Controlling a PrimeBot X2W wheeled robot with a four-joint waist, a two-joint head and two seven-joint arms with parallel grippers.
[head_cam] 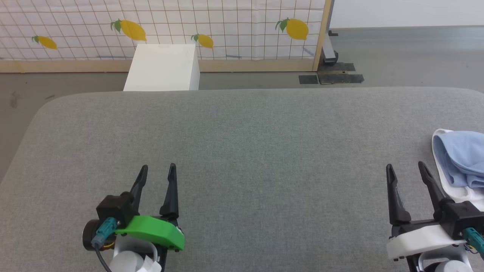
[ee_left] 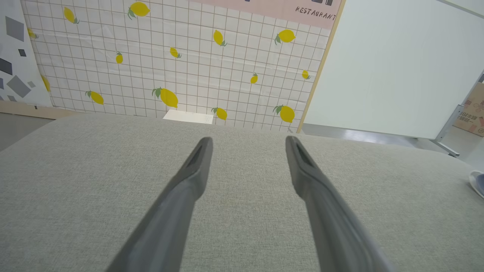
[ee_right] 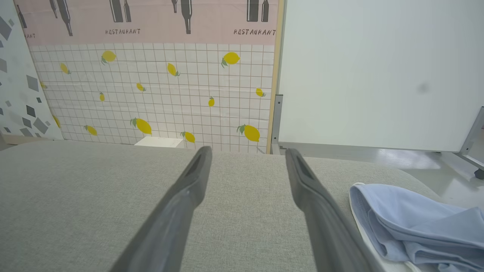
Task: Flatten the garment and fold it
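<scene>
Low at the left, the left gripper [head_cam: 159, 166] is seen spread apart and empty over the grey padded table [head_cam: 242, 151]; at the right, the right gripper [head_cam: 404, 165], likewise spread and empty, is set just beside the crumpled light blue garment [head_cam: 461, 158] at the table's right edge. Beyond stands a white box [head_cam: 162, 68], contents hidden; RESTAURANT lettering [ee_right: 254, 32] is read in the wrist views

Grey padded table [head_cam: 242, 132]; crumpled garment [head_cam: 462, 158] atop
</scene>
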